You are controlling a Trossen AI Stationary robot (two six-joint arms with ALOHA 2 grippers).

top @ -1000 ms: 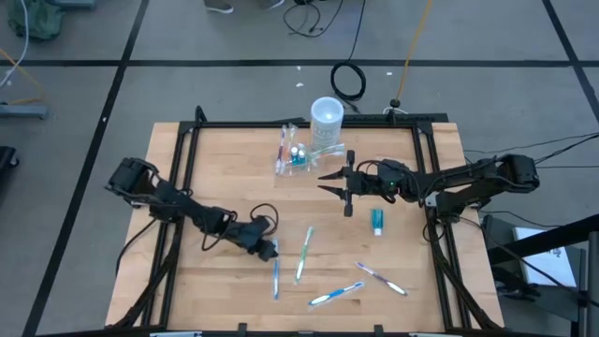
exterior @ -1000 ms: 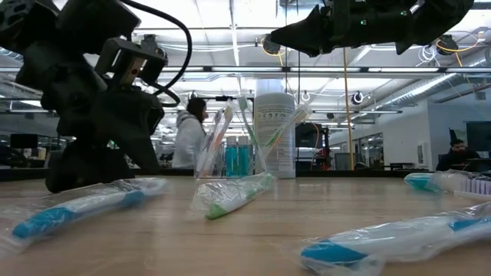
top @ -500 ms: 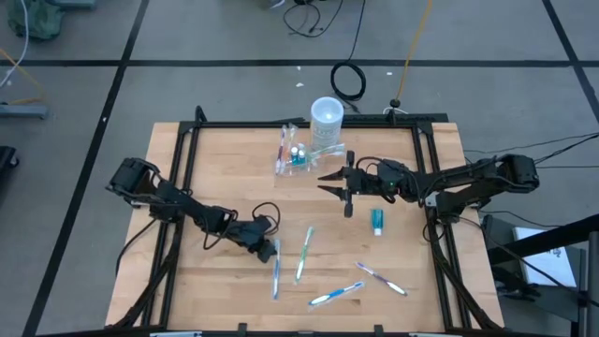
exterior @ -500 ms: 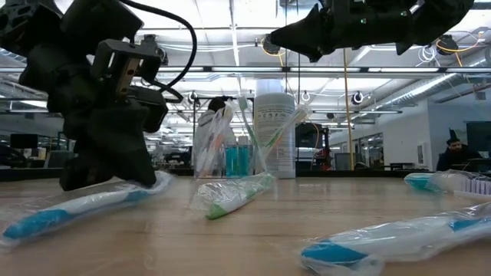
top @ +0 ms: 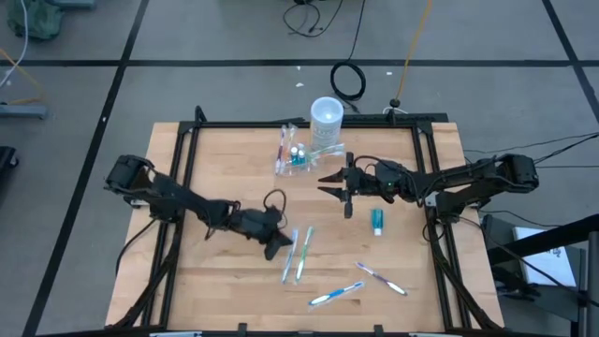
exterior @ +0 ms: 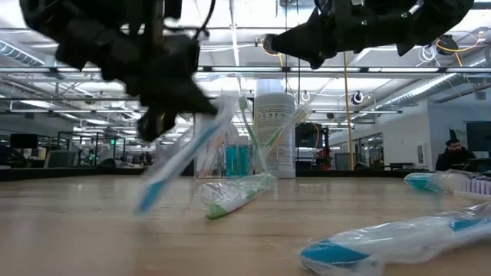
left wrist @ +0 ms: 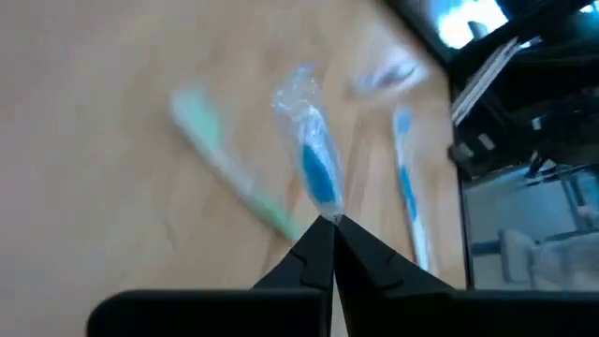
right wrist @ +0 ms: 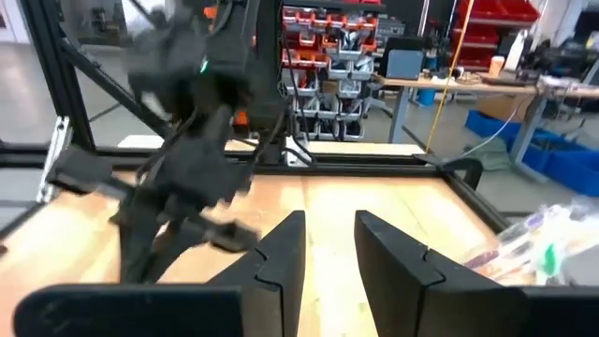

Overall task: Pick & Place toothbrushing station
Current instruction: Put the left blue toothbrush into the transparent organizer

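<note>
The toothbrushing station [top: 298, 154] is a clear holder with brushes in it, standing at the table's far middle beside a white cup [top: 326, 117]. It also shows in the low view [exterior: 230, 149] and the right wrist view [right wrist: 535, 239]. My left gripper [top: 280, 249] is shut on a wrapped blue toothbrush [top: 287, 260] near the table's middle. My right gripper [top: 328, 183] hovers open just right of and nearer than the station, with nothing between its fingers [right wrist: 281, 245]. My left gripper pinches the wrapped blue toothbrush [left wrist: 316, 178] between its two fingertips [left wrist: 318, 239], reaching it from the table's left and slanting down. The brush is tilted, its high end by the fingers and its low end [exterior: 146, 203] down by the table. Blur hides whether that end touches the wood.
A green wrapped toothbrush [top: 303, 253] lies right beside the held one. Another blue one [top: 335, 295] and a purple one [top: 382, 278] lie toward the near right. A small teal tube [top: 377, 220] lies right of centre. A black frame [top: 281, 124] rims the table.
My left gripper has shut on the blue toothbrush, then risen and gone toward the table's right. The brush, which lay flat, is now tipped up at one end and turned, next to the green one. My right gripper has kept still.
</note>
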